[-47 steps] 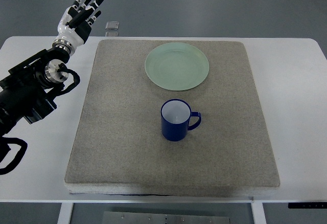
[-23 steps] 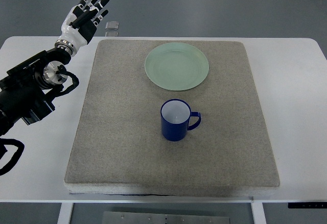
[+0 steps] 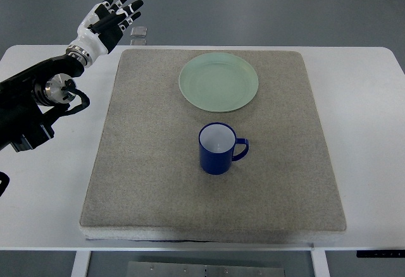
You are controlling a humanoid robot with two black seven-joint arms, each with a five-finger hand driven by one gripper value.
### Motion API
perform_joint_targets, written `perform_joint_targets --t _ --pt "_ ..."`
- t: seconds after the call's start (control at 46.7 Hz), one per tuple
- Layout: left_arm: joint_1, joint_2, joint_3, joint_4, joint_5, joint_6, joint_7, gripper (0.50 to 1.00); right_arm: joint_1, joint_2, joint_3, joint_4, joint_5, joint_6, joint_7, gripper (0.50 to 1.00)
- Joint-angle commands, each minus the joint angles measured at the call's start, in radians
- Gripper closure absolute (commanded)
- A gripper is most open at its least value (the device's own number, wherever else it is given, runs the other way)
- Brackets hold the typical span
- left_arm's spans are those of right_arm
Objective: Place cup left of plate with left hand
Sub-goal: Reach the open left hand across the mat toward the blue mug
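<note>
A dark blue cup (image 3: 219,148) with a white inside stands upright on the grey mat (image 3: 152,163), its handle pointing right. A pale green plate (image 3: 219,81) lies on the mat just beyond the cup. My left hand (image 3: 112,18) is raised over the table's far left corner, fingers spread and holding nothing, well away from the cup. Its black arm comes in from the left edge. The right arm is out of view.
The mat covers most of the white table (image 3: 367,119). A small clear object (image 3: 139,33) lies at the table's far edge, just right of my left hand. Grey floor lies beyond the table.
My left hand has moved up and to the right, and the arm has drawn back toward the left edge. Cup and plate have not moved.
</note>
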Motion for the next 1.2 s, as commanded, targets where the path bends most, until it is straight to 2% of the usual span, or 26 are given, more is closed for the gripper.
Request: perform_joint_targets --t 0.0,0.236,0.407,0.707,0.964,1.178 --pt "0.002 0.042 0.014 -0.064 0.037 0.001 -0.002 0.5 0.0 0.0 0.0 0.0 0.0 0.0 0.0 0.566" --pt "0.054 0.171 0.016 -0.283 0.183 -0.001 -0.003 0.5 0.0 0.0 0.0 0.0 0.0 0.0 0.0 0.566" --pt "0.091 0.234 0.014 -0.378 0.28 -0.007 -0.008 0.5 0.0 0.0 0.0 0.0 0.0 0.0 0.0 0.566" --pt "0.134 0.363 0.007 -0.526 0.401 -0.12 -0.012 0.5 0.0 0.0 0.0 0.0 0.0 0.0 0.0 0.566" --pt "0.154 0.433 0.007 -0.609 0.55 -0.277 -0.078 0.5 0.0 0.0 -0.002 0.0 0.0 0.0 0.0 0.566" --pt "0.186 0.424 0.005 -0.615 0.691 -0.295 -0.097 0.5 0.0 0.0 0.0 0.0 0.0 0.0 0.0 0.566"
